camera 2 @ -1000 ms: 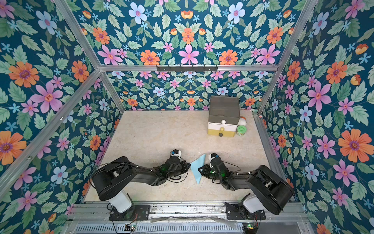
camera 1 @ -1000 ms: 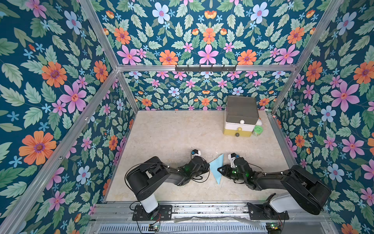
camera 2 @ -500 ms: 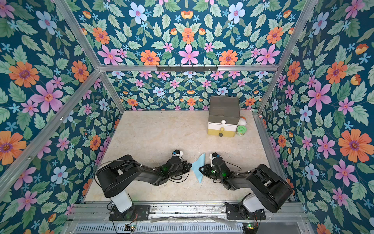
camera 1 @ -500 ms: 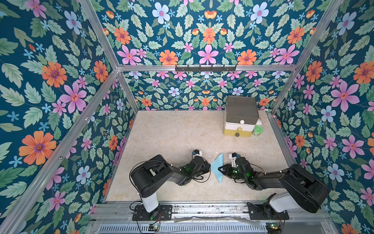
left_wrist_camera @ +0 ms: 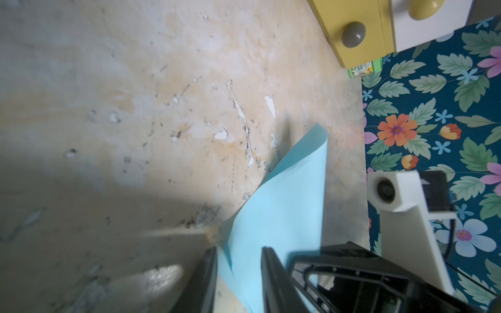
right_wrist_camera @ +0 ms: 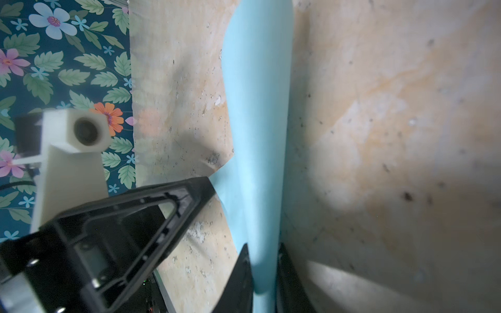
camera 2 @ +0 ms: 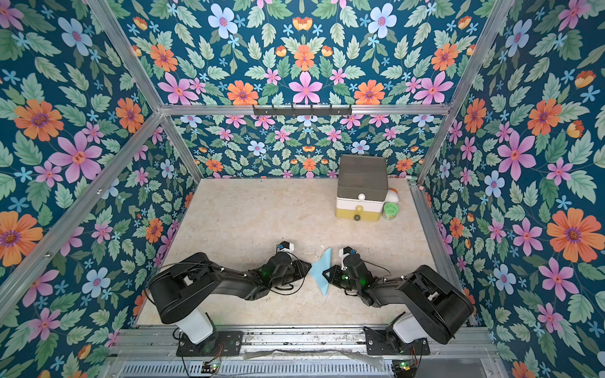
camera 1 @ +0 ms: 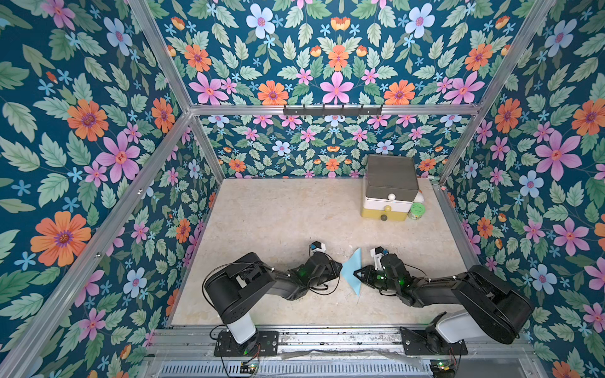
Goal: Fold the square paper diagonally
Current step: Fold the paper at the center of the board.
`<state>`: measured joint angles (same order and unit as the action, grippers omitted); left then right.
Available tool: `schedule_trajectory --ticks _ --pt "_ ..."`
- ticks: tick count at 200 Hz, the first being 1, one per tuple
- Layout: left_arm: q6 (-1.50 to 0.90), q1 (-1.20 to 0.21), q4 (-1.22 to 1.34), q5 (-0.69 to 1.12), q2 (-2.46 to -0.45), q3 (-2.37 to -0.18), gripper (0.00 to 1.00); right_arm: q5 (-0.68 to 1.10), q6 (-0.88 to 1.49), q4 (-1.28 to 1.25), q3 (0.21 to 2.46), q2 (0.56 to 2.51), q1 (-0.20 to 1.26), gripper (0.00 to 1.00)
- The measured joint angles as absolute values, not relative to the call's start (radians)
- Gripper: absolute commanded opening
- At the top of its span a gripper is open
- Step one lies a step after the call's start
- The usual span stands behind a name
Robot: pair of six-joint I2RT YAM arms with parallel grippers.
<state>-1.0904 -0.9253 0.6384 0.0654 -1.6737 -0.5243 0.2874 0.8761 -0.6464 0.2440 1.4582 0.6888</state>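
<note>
Beige marbled tabletop (camera 1: 278,212), floral walls. Square paper (camera 1: 353,260) bent upward, near centre, between both arms. Left gripper (left_wrist_camera: 238,254): jaws apart, straddling one corner. Right gripper (right_wrist_camera: 262,254): jaws pinching the curled sheet.

Both top views are bright, evenly lit and sharp. In my wrist views wide soft shadows lie on the beige marbled tabletop (left_wrist_camera: 189,81), and my black left gripper (left_wrist_camera: 238,249) looks blurred, close to the lens.
</note>
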Motion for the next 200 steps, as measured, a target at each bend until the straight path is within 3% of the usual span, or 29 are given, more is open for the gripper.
schedule_trajectory --ticks 26,66,116,156,180,200 --pt "-1.068 -0.905 0.552 0.037 -1.613 -0.564 0.38 0.287 0.866 -0.645 0.244 1.457 0.689 0.19" --pt "-1.034 -0.903 0.480 0.027 -1.589 -0.620 0.23 0.288 0.841 -0.644 0.244 1.457 0.689 0.20" --pt "-1.045 -0.911 0.496 0.081 -1.636 -0.593 0.37 0.296 0.809 -0.658 0.252 1.474 0.689 0.27" --pt "-1.055 -0.912 0.501 0.082 -1.634 -0.575 0.34 0.298 0.796 -0.671 0.258 1.483 0.688 0.29" --pt "-1.067 -0.912 0.501 0.086 -1.631 -0.575 0.32 0.297 0.790 -0.671 0.258 1.486 0.687 0.22" --pt "-1.066 -0.912 0.501 0.093 -1.618 -0.587 0.32 0.295 0.789 -0.659 0.261 1.486 0.685 0.24"
